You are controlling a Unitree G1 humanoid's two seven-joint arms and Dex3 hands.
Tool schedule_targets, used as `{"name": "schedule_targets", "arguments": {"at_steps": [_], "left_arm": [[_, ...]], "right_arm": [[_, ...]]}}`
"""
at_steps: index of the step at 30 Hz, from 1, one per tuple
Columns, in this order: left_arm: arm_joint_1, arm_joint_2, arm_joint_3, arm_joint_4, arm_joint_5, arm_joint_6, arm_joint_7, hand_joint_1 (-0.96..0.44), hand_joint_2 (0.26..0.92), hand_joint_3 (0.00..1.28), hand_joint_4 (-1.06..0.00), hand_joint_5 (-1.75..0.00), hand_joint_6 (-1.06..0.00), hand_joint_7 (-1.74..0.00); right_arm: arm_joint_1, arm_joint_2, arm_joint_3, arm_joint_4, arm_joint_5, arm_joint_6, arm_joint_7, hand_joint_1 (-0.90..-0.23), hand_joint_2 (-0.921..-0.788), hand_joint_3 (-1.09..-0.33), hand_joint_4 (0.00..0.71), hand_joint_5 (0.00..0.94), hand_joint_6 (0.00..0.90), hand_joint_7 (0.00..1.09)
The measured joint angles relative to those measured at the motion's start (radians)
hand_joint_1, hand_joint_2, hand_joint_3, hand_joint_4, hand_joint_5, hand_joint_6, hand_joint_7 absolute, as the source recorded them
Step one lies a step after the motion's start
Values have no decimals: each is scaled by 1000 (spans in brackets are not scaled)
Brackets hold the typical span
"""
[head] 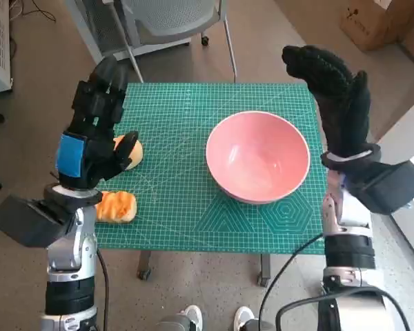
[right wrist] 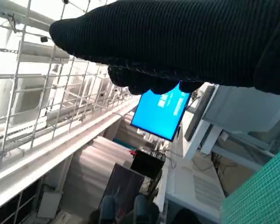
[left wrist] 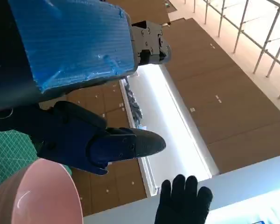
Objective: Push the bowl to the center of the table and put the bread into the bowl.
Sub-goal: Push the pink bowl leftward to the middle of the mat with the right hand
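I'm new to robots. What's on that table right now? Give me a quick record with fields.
table: green cutting mat
bowl: pink, empty, upright, right of the mat's centre
bread: two pieces at the mat's left edge, one partly hidden by the left hand
left hand: raised over the bread, holding nothing
right hand: raised beside the bowl, fingers up, holding nothing

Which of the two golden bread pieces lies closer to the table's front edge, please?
The orange-glazed bread below the left hand; the other piece sits farther back.

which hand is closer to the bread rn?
Left. The left hand hangs raised directly over the bread at the mat's left edge, holding nothing. The right hand is raised beyond the pink bowl, on the table's opposite side.
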Motion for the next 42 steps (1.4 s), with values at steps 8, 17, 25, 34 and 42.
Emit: {"name": "schedule_targets", "arguments": {"at_steps": [8,17,25,34,42], "left_arm": [[2,3,3,0,0,-1,0,-682,921,379,-83,-60,1,-368],[7,5,9,0,-1,-1,0,-692,921,380,-83,-58,1,-349],[13,5,11,-8,-3,-1,-1,-685,921,381,-82,-56,1,-344],[29,10,16,-10,-5,0,-1,-691,921,380,-82,-55,1,-342],[46,16,21,-29,-18,7,-2,-690,921,374,-82,-53,1,-348]], "right_arm": [[-40,-42,-34,181,-32,-75,-32,-688,-921,-608,286,0,332,52],[-67,-71,-40,346,-91,-101,-118,-654,-921,-667,252,0,310,41],[-76,-72,-39,444,-118,-68,-175,-628,-921,-701,232,0,301,36],[-76,-55,-38,501,-136,-21,-225,-621,-921,-718,228,1,301,36],[-75,-26,-46,537,-135,45,-229,-621,-921,-737,225,0,306,39]]}}
